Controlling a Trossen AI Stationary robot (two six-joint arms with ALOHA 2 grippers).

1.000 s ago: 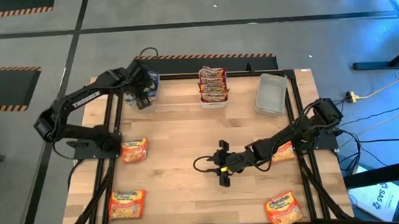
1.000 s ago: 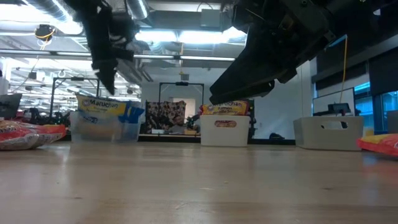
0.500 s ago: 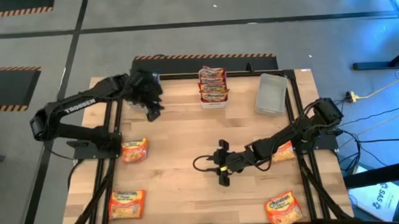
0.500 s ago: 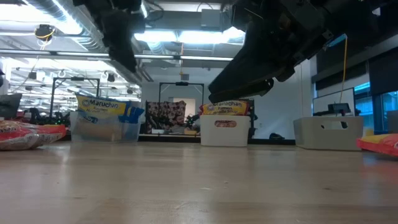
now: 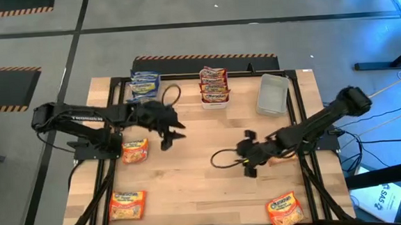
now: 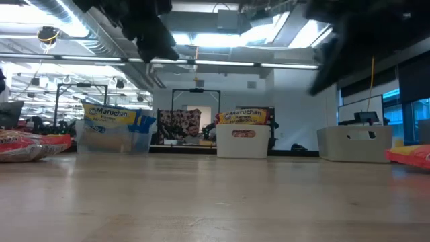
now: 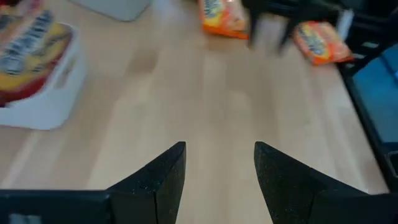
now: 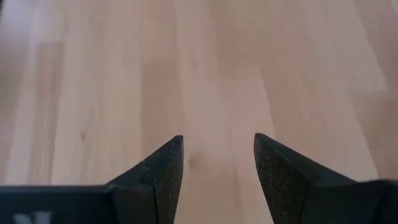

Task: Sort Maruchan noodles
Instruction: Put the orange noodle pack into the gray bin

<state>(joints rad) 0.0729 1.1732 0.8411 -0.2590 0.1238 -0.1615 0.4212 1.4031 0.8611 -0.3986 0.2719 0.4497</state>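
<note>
Two dark gripper fingers (image 7: 165,180) of the left gripper (image 7: 217,177) stand apart, nothing between them, over the pale wooden tabletop (image 7: 205,106). Off to one side of them sits a white rectangular bin (image 7: 43,93) holding red-and-yellow noodle packets (image 7: 28,53). Far beyond lie two orange crinkly packets (image 7: 221,15) (image 7: 320,42), with a blurred dark arm (image 7: 292,12) over them.

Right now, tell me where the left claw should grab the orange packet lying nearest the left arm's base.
Grip the orange packet across its short width, coming straight down. It lies flat on the table, beside the arm's frame, so only the top is free. The left claw is open and empty.
</note>
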